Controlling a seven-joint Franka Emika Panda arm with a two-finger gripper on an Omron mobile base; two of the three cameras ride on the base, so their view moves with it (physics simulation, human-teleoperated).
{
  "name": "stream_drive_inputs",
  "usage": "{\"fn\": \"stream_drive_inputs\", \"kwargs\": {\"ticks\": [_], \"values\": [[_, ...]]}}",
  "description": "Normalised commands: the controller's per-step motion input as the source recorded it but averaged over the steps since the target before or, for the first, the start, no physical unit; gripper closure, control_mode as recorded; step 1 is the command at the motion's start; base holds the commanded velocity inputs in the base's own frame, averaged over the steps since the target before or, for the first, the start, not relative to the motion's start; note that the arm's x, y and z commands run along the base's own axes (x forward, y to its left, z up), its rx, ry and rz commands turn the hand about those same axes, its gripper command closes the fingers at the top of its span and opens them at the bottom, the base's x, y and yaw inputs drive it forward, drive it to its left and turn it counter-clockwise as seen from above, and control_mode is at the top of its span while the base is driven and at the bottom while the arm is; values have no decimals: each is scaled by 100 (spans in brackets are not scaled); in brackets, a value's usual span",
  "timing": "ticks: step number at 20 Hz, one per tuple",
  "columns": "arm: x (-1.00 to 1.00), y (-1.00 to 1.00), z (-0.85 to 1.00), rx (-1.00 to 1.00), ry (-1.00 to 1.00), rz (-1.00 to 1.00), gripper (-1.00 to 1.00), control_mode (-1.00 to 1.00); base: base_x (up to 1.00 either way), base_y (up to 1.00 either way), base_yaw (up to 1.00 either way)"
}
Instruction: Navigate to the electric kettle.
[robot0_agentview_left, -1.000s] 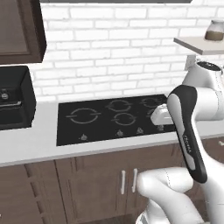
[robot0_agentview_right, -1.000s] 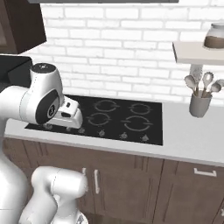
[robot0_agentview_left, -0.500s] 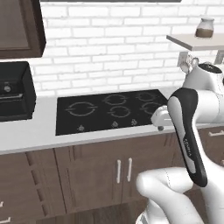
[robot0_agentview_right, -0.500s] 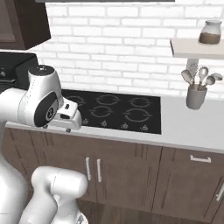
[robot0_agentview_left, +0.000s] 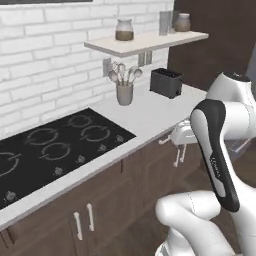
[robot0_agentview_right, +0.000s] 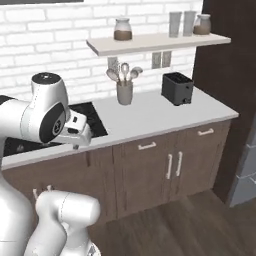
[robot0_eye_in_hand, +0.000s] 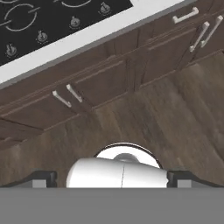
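- The gripper (robot0_agentview_right: 76, 134) hung in front of the counter edge, over the lower cabinets; how far its jaws stood apart could not be told, and nothing could be seen held in them.
- No kettle could be made out on the stretch of counter (robot0_agentview_right: 150, 112) in sight, so its place relative to the jaws could not be told.
- On the white counter stood a black toaster (robot0_agentview_right: 177, 88) near the dark tall cabinet (robot0_agentview_right: 230, 75), and a grey utensil holder (robot0_agentview_right: 124, 91) against the white brick wall (robot0_agentview_left: 45, 65).
- A black cooktop (robot0_agentview_left: 50, 150) was set into the counter beside the utensil holder.
- A shelf (robot0_agentview_right: 155, 42) above carried a jar (robot0_agentview_right: 122, 29) and other containers.
- Dark wood cabinets (robot0_eye_in_hand: 109, 78) with pale handles stood over a wood floor (robot0_eye_in_hand: 144, 118).
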Motion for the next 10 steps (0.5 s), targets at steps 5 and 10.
{"fn": "stream_drive_inputs", "kwargs": {"ticks": [5,10], "values": [[0,0,0,0,0,0,-100,100,0,0,-96],[0,0,0,0,0,0,-100,100,0,0,-99]]}}
